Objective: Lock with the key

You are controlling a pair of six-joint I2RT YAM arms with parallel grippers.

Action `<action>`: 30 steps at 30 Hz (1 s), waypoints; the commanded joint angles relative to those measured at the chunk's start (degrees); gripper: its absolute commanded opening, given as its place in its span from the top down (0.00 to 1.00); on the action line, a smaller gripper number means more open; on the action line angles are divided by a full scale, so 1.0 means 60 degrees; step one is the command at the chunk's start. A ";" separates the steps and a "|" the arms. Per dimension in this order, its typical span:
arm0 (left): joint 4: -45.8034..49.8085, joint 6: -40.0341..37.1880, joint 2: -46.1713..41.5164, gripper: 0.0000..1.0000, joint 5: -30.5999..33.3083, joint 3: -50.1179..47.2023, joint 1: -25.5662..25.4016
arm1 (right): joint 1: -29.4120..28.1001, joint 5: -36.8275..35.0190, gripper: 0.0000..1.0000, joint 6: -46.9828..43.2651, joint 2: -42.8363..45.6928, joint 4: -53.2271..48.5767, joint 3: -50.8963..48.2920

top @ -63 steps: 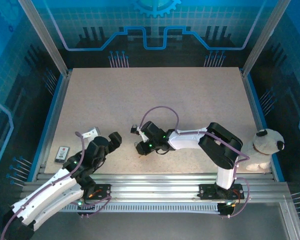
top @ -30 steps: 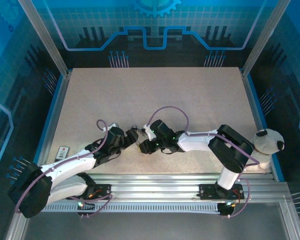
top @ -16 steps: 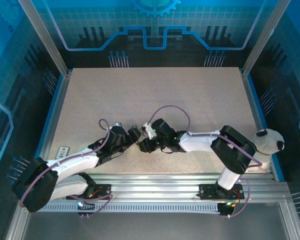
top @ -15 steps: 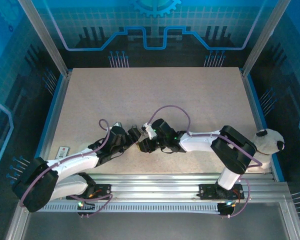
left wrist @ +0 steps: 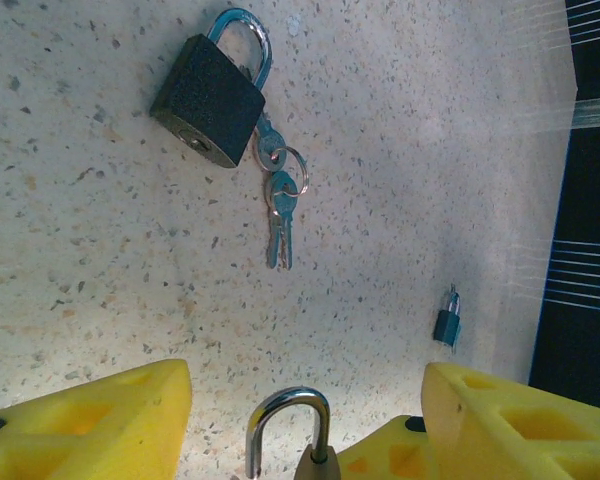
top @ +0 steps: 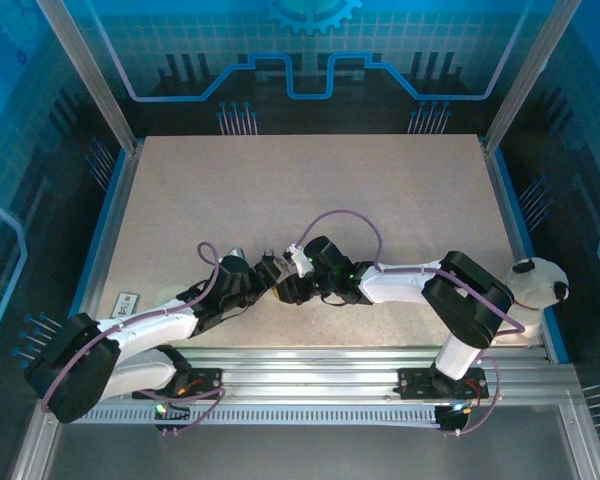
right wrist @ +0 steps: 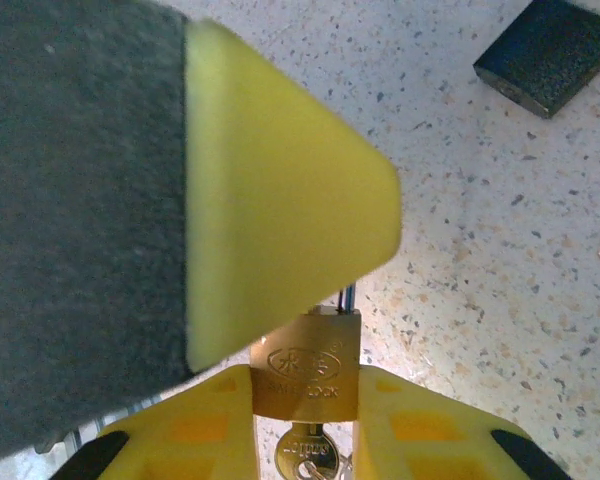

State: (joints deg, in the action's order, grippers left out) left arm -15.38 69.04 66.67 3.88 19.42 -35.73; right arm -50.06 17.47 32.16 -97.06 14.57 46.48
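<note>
The brass padlock [right wrist: 305,362] bore an embossed oval mark and a line of letters on its face, too blurred to read; the key [right wrist: 305,458] in its underside was stamped too, illegibly. On the table [top: 310,190], in the left wrist view, a black padlock [left wrist: 205,98] lay with a ring of keys [left wrist: 278,205] just beside it, and a small padlock [left wrist: 446,325] lay well apart to the right. The left gripper [left wrist: 305,390] stood released, its yellow fingers [left wrist: 100,425] wide on either side of the brass padlock's shackle [left wrist: 288,425], not touching it. The right gripper [right wrist: 307,390] was clenched on the brass padlock's body, at the near middle of the table
</note>
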 commanded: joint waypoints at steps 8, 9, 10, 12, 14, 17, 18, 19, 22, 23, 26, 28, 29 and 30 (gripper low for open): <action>-0.0228 0.0111 -0.0237 0.51 -0.0103 -0.0168 0.0065 | 0.0126 0.0512 0.78 0.0352 0.0151 0.0765 -0.0139; -0.0214 0.0121 -0.0251 0.51 -0.0094 -0.0175 0.0058 | 0.0126 0.0514 0.78 0.0352 0.0154 0.0780 -0.0149; -0.0217 0.0112 -0.0265 0.52 -0.0090 -0.0181 0.0062 | 0.0126 0.0514 0.78 0.0353 0.0158 0.0791 -0.0157; -0.0198 0.0136 -0.0322 0.54 -0.0075 -0.0216 0.0066 | 0.0126 0.0500 0.78 0.0338 0.0152 0.0787 -0.0169; -0.0175 0.0154 -0.0382 0.55 -0.0033 -0.0241 0.0057 | 0.0127 0.0526 0.78 0.0323 0.0130 0.0780 -0.0173; -0.0092 0.0154 -0.0508 0.58 0.0040 -0.0277 0.0063 | 0.0127 0.0599 0.78 0.0351 0.0050 0.0845 -0.0187; -0.0077 0.0143 -0.0545 0.59 0.0078 -0.0289 0.0061 | 0.0133 0.0627 0.78 0.0367 0.0023 0.0867 -0.0182; -0.0031 0.0135 -0.0591 0.59 0.0094 -0.0281 0.0056 | 0.0126 0.0647 0.78 0.0385 0.0005 0.0890 -0.0195; 0.0075 0.0099 -0.0680 0.61 0.0176 -0.0304 0.0064 | 0.0119 0.0698 0.78 0.0394 -0.0023 0.0951 -0.0213; 0.0094 0.0098 -0.0713 0.62 0.0209 -0.0309 0.0065 | 0.0123 0.0709 0.78 0.0395 -0.0011 0.0956 -0.0211; 0.0158 0.0092 -0.0807 0.64 0.0274 -0.0349 0.0069 | 0.0111 0.0813 0.78 0.0374 -0.0043 0.0950 -0.0209; 0.0197 0.0060 -0.0845 0.65 0.0291 -0.0337 0.0062 | 0.0123 0.0852 0.78 0.0367 -0.0091 0.0938 -0.0198; 0.0217 0.0063 -0.0855 0.65 0.0291 -0.0349 0.0065 | 0.0104 0.0852 0.78 0.0367 -0.0103 0.0936 -0.0202; 0.0213 0.0052 -0.0860 0.66 0.0306 -0.0349 0.0063 | 0.0098 0.0873 0.78 0.0367 -0.0100 0.0934 -0.0199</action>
State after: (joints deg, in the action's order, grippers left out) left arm -14.94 69.56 62.63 4.47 18.13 -35.73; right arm -49.80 20.71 34.13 -97.08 18.28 45.78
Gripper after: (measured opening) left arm 0.342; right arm 0.225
